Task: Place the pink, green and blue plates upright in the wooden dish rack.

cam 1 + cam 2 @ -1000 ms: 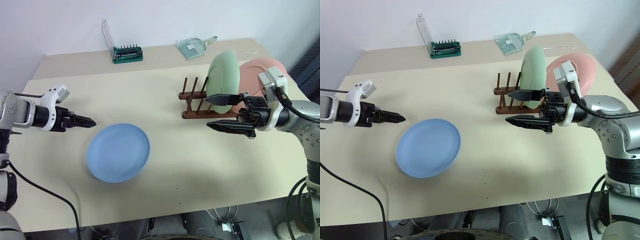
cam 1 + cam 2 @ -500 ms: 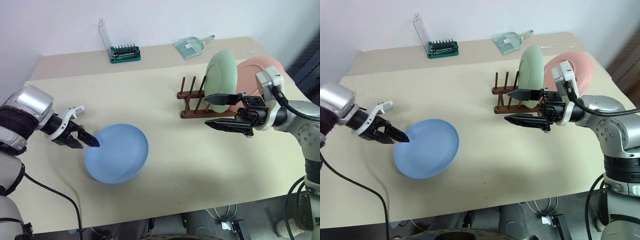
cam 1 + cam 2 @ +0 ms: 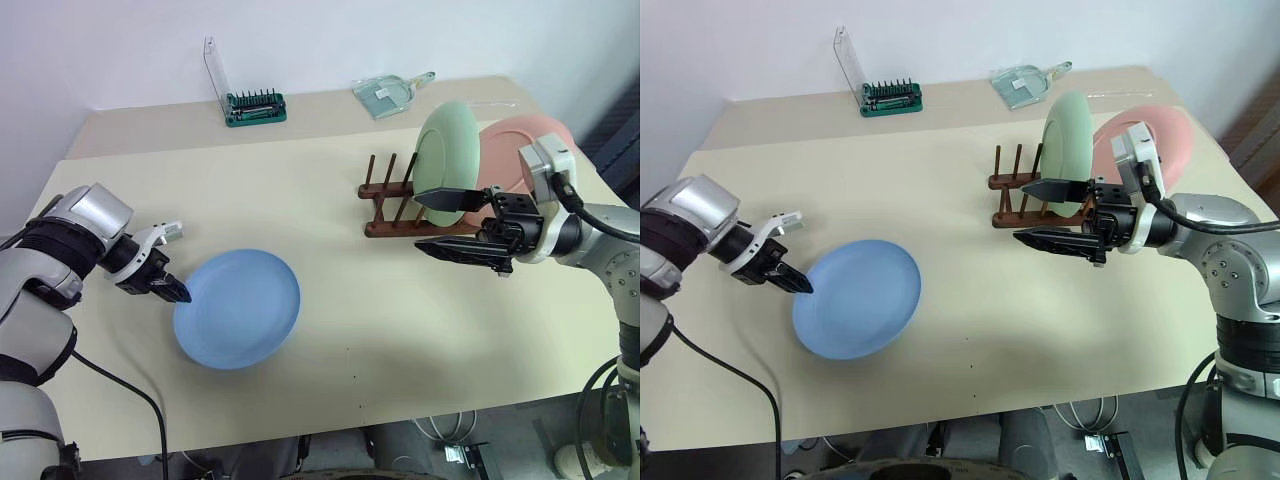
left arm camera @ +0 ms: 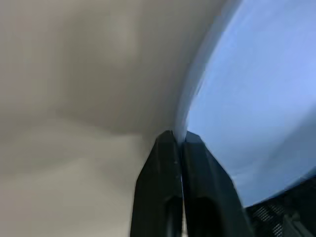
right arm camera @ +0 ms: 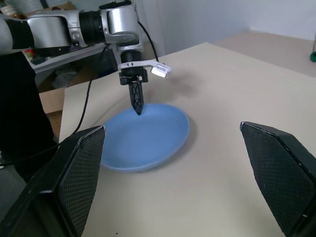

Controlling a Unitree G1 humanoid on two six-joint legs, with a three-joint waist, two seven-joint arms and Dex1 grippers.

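left wrist view has the left gripper pinched onto the rim of the light blue round plastic plate; the right gripper gapes, holding nothing.

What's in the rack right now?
The rack holds the green plate upright, with the pink plate behind it. The pegs nearer the left stand free. The plates are partly covered by the right gripper.

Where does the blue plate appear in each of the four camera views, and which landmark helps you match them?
Left eye view: blue plate, lower left of centre on the table.
Right eye view: lower left.
Left wrist view: upper right.
Right wrist view: centre, slightly left.
Shared landmark: the left gripper, fingers shut, at the plate's rim.
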